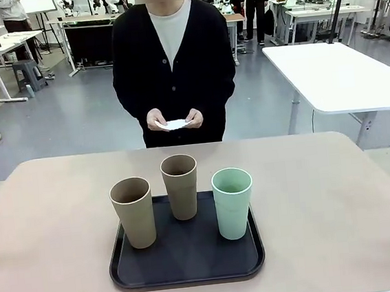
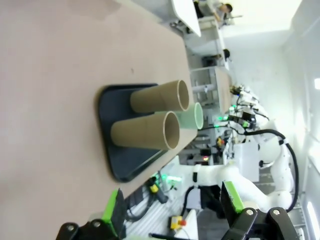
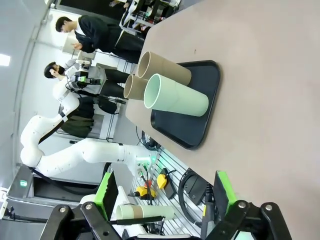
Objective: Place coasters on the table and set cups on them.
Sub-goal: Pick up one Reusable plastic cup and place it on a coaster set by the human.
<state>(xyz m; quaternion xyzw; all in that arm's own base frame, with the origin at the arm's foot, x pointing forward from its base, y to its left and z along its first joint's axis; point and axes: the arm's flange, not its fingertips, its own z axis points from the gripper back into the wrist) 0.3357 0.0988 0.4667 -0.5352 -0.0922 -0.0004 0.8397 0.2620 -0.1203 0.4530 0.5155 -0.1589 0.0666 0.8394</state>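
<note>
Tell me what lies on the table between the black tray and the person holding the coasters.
Nothing: in the front view, the table between the tray and the person with the coasters is bare tabletop.

Matte black tray on the beige-tan table. On the tray's left, a tan-brown cup; at its back, a second tan-brown cup; on its right, a pale mint green cup. Beyond the tray, white coasters, perhaps lacy-edged, against a black cardigan and white top.
</note>
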